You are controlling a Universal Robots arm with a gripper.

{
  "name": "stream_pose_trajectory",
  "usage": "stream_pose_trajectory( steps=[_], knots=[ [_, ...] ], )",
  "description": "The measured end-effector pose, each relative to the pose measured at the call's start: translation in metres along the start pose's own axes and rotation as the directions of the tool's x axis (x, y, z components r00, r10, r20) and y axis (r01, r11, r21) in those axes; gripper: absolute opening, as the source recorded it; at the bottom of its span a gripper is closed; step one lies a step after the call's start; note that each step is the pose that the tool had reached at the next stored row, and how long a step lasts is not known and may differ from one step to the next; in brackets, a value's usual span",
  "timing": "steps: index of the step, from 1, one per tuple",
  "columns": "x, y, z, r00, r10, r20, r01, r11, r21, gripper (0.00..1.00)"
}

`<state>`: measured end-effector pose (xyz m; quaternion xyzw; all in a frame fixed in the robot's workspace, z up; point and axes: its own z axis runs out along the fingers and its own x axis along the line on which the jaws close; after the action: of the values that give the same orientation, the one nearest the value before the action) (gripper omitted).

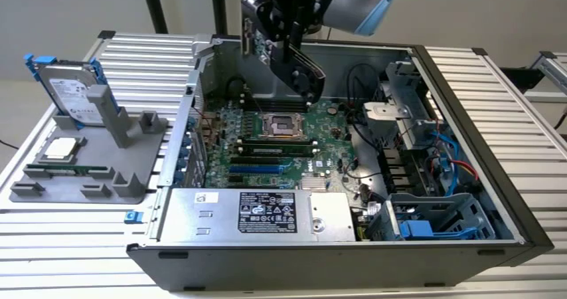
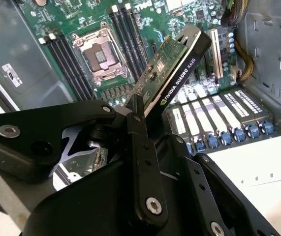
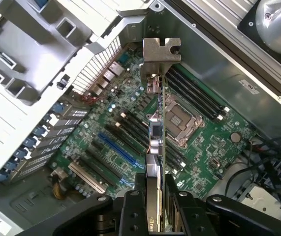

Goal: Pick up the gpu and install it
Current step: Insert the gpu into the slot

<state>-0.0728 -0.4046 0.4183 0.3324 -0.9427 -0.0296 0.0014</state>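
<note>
Clamped on the gpu (image 1: 299,70), the hand (image 1: 285,45) hangs in the exterior view above the open computer case (image 1: 461,179), near its far wall. The card is tilted, its lower end pointing down toward the motherboard (image 1: 265,159), and is clear of it. The case lies on a slatted desk (image 1: 496,86). Toward the exterior view's left, a grey holder (image 1: 133,129) carries a hard drive (image 1: 73,94) standing upright and a small silver processor chip (image 1: 60,148) lying flat.

In the second wrist view, the hand (image 2: 138,110) grips the middle of the gpu (image 2: 177,73) between its black fingers (image 2: 141,162). The card's green board and black shroud both show, and it reaches out over the motherboard (image 2: 76,19), beside the processor socket (image 2: 100,55).

In the first wrist view, the hand (image 3: 155,196) holds the gpu (image 3: 155,142) edge-on. Its silver bracket (image 3: 161,51) is at the far end. The card is lined up above the motherboard (image 3: 204,147), between the processor socket (image 3: 178,120) and a blue slot (image 3: 113,150).
</note>
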Motion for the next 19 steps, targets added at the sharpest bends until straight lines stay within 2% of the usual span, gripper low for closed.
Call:
stream_pose_trajectory(
  steps=[9,19],
  knots=[
    [0.0,0.0,-0.0001,0.9973,-0.073,-0.004,0.073,0.9973,-0.0014,0.0],
    [0.0,0.0,-0.0005,0.9885,-0.151,-0.0083,0.151,0.9885,-0.0033,0.0]
  ],
)
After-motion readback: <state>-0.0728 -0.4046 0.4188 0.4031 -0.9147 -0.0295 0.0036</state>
